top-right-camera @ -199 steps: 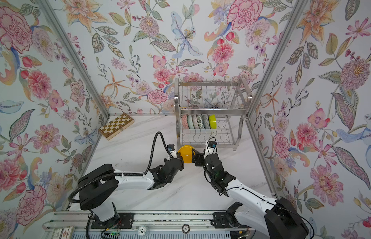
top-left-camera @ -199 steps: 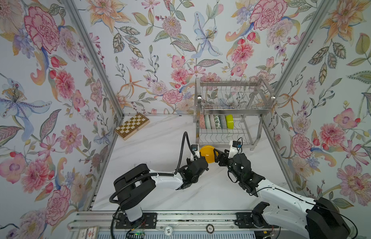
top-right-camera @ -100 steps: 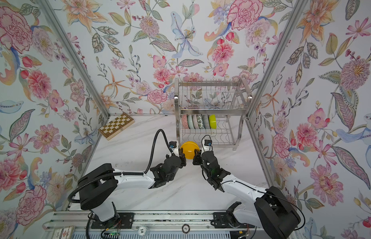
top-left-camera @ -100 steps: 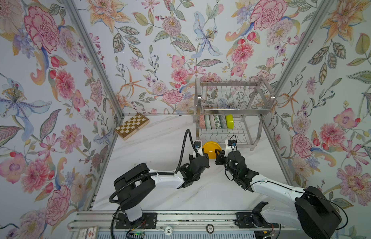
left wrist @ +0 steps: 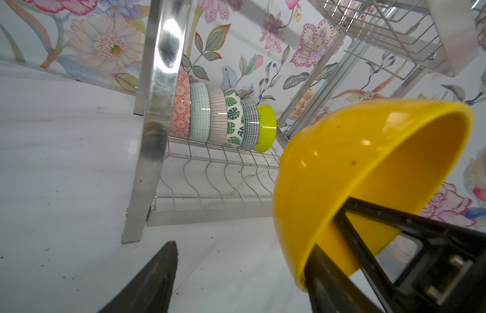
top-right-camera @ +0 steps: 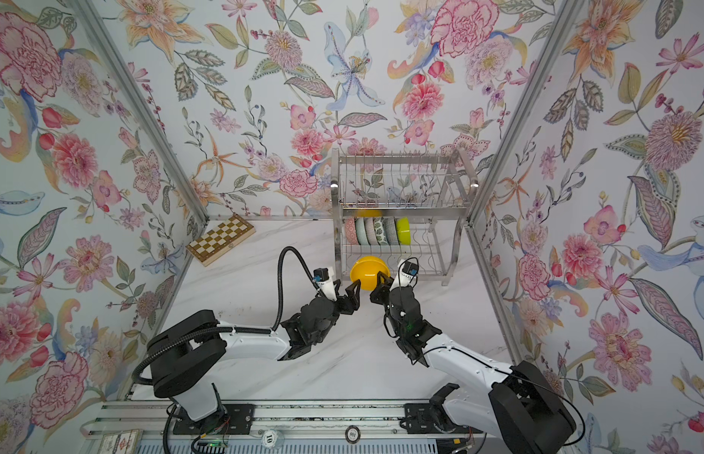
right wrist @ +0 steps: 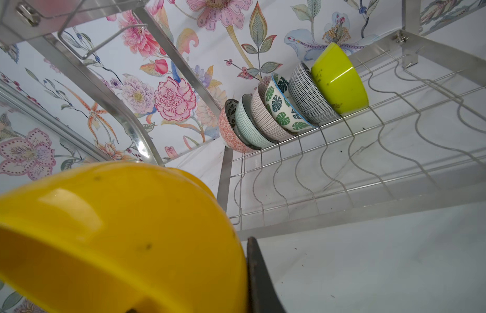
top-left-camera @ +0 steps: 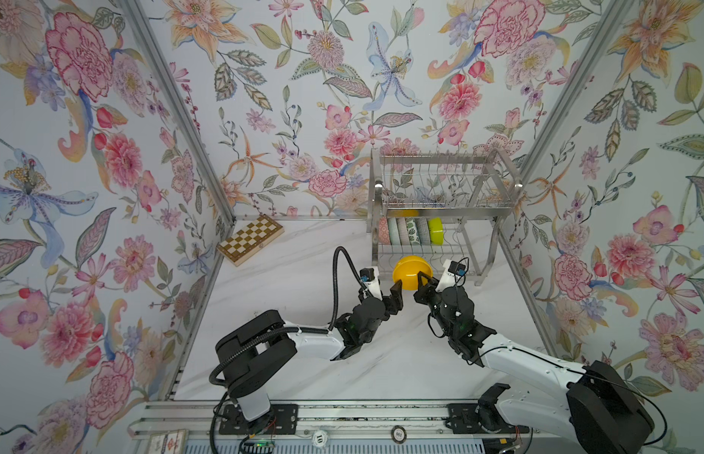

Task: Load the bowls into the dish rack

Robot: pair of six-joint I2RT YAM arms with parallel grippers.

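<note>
The orange-yellow bowl (left wrist: 345, 168) is smooth and glossy, plastic by its look, with a few dark specks. The dish rack (left wrist: 160, 108) is polished steel, with mirror-bright flat bar legs and thin shiny wire shelves. The lime green bowl (right wrist: 339, 78) is glossy with dark scuffs, and the patterned bowls (left wrist: 200, 113) have a glazed sheen. The chessboard (top-left-camera: 250, 239) at the far left corner of the worktop (top-left-camera: 295, 283) is varnished wood. The worktop is smooth, white, marble-veined and faintly shiny. The right gripper (top-left-camera: 421, 283) has matt black plastic fingers.
</note>
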